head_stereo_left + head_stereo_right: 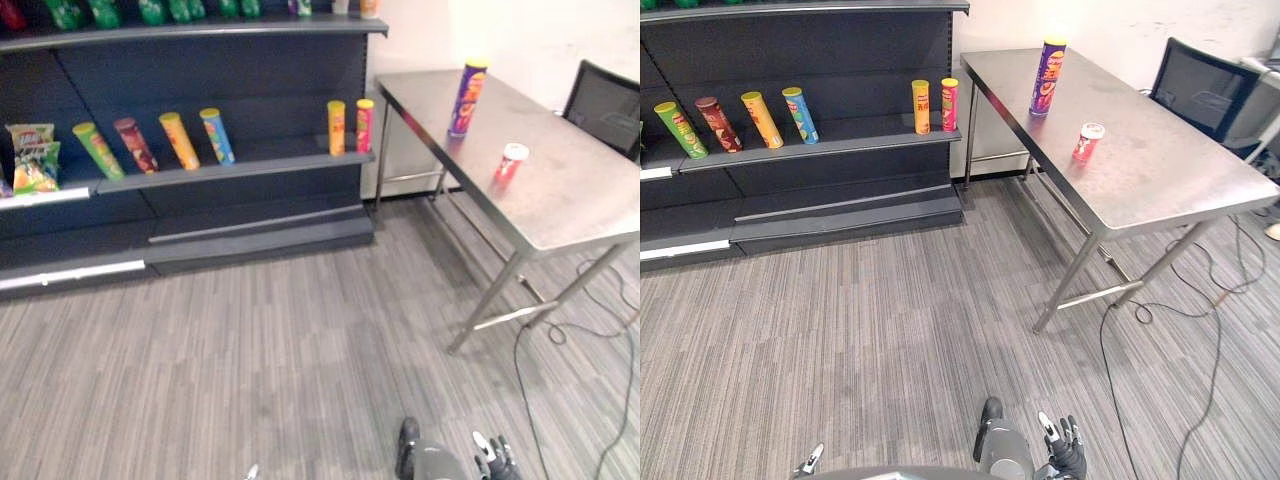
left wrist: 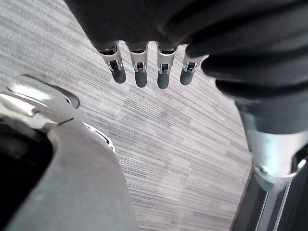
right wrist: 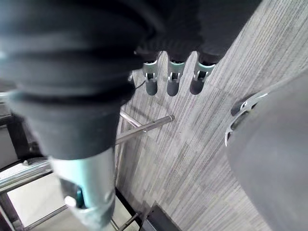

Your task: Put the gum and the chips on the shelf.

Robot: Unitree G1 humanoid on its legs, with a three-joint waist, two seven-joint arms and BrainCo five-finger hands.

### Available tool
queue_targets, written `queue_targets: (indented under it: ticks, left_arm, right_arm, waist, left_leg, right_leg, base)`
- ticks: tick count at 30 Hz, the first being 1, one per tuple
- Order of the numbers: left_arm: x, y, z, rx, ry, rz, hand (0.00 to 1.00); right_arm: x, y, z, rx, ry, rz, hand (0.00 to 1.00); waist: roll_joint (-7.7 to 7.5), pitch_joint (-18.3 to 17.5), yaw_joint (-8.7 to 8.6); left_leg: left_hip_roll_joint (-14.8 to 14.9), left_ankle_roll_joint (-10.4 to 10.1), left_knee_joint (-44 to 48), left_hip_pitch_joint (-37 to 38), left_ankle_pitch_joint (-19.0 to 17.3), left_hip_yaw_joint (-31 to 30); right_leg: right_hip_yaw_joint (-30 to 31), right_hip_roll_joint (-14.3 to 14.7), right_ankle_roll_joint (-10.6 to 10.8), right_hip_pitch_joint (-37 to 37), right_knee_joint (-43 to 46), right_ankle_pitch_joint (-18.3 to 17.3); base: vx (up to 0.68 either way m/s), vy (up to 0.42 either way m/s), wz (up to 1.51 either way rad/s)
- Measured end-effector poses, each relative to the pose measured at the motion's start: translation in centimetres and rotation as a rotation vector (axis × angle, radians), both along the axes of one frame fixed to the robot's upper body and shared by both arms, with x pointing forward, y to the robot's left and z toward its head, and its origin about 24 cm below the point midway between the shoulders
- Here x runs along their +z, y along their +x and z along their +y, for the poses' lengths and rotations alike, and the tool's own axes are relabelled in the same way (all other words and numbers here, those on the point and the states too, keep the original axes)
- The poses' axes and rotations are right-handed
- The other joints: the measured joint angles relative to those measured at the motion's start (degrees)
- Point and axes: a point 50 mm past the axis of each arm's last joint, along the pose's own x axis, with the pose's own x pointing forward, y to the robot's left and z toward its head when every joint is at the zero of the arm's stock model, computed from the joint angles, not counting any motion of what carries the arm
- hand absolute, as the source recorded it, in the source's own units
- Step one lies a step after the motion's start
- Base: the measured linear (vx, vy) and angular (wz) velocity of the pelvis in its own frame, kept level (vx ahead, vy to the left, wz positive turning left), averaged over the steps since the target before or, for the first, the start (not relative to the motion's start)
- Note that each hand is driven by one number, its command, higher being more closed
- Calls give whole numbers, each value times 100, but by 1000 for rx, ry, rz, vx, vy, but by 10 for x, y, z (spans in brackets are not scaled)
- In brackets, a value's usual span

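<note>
A tall purple chips can stands upright near the far end of the steel table. A small red gum tub with a white lid stands closer, toward the table's left edge. The dark shelf unit is to the left of the table, against the wall. My right hand hangs low at the bottom of the view, far from the table, with its fingers straight and holding nothing. My left hand also hangs over the carpet, open and empty.
The middle shelf holds several upright chip cans, two more at its right end, and snack bags at the left. Green bottles line the top shelf. A black chair stands behind the table. Grey carpet lies between me and both.
</note>
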Motion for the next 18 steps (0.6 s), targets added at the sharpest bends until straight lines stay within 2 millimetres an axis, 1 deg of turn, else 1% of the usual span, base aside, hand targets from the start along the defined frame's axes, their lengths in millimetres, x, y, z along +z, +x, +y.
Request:
queue_targets:
  ticks: [1,2,3,4,5,6,8,9,10,11,12,13,14,16,17,18]
  left_arm:
    - [-2,2,-10,13,-33,-6,0]
    - [-2,4,-15,26,-52,-17,0]
    - [-2,4,-14,36,-55,-19,0]
    - [-2,3,-14,55,-59,-24,0]
    - [-2,2,-14,70,-63,-24,0]
    - [-2,3,-14,81,-64,-27,0]
    - [-1,9,-14,121,-65,-57,0]
    - [1,13,-12,133,-59,-78,0]
    - [2,17,-12,150,-61,-96,0]
    - [2,18,-14,157,-65,-105,0]
    - [2,20,-11,158,-60,-119,0]
    - [3,20,-11,157,-59,-124,0]
    - [3,21,-11,154,-55,-135,0]
    - [4,21,-10,147,-47,-142,0]
    - [4,21,-9,145,-46,-143,0]
    - [5,22,-9,135,-39,-149,0]
  right_arm:
    - [3,5,-8,2,-28,-11,0]
    - [4,9,-9,8,-32,-19,0]
    - [4,10,-8,18,-36,-19,0]
    - [4,11,-7,51,-45,-16,0]
    - [5,12,-7,58,-46,-16,0]
    - [5,12,-7,59,-44,-17,0]
    - [4,13,-6,64,-35,-15,0]
    - [4,14,-5,67,-33,-19,0]
    - [4,15,-5,70,-34,-19,0]
    - [4,14,-5,68,-33,-16,0]
    - [2,11,-5,64,-28,0,0]
    - [1,9,-4,62,-26,9,0]
    - [0,6,-4,52,-20,24,0]
    - [-1,4,-4,33,-14,26,0]
    - [-1,3,-4,26,-14,28,0]
    - [-1,-1,-7,20,-18,37,0]
  waist:
    - [232,-9,-2]
    - [300,-13,42]
    - [262,-1,46]
    - [261,-25,58]
    - [246,-24,55]
    - [248,-22,55]
    - [197,6,43]
    - [207,-10,44]
    - [186,-6,40]
    - [195,-10,29]
    - [184,-6,26]
    - [174,-4,30]
    - [160,1,38]
    - [115,19,41]
    - [109,19,39]
    - [108,21,39]
  left_leg:
    - [227,-152,-48,112,127,-5]
    - [349,-285,41,128,378,41]
    - [372,-316,97,125,517,18]
    - [416,-308,254,113,789,30]
    - [497,-289,596,22,1011,23]
    - [544,-273,848,-63,1125,23]
    - [745,-199,1972,-497,1637,14]
    - [835,-138,2506,-738,1969,7]
    - [987,-164,3226,-1064,2167,3]
    - [1081,-190,3691,-1306,2002,35]
    - [1081,-178,4005,-1562,1638,126]
    - [1079,-167,3966,-1602,1492,228]
    - [1059,-142,3743,-1682,1239,435]
    - [1000,-149,3138,-1733,998,759]
    - [967,-144,2902,-1758,959,838]
    - [864,-139,2226,-1843,958,933]
  right_leg:
    - [-200,168,-168,10,276,-333]
    - [-282,193,-273,4,583,-539]
    - [-314,188,-318,20,697,-665]
    - [-344,197,-403,67,844,-873]
    - [-365,256,-471,176,881,-1018]
    - [-374,289,-499,243,865,-1065]
    - [-383,419,-552,543,696,-1221]
    - [-373,447,-547,644,679,-1322]
    - [-371,474,-554,757,666,-1425]
    - [-384,487,-548,869,649,-1473]
    - [-410,481,-522,1115,542,-1531]
    - [-409,472,-514,1207,479,-1558]
    - [-401,428,-454,1387,407,-1646]
    - [-353,280,-336,1574,391,-1723]
    - [-341,212,-300,1619,392,-1745]
    - [-286,31,-201,1699,398,-1803]
  base:
    - [469,-301,38]
    - [555,-372,29]
    - [439,-320,14]
    - [430,-312,6]
    - [415,-291,-3]
    - [351,-246,-11]
    - [269,-190,-11]
    - [206,-145,-8]
    - [179,-106,-4]
    - [233,-83,7]
    - [186,-32,10]
    - [161,14,13]
    - [94,38,7]
    - [107,93,6]
    - [123,171,0]
    - [101,172,-3]
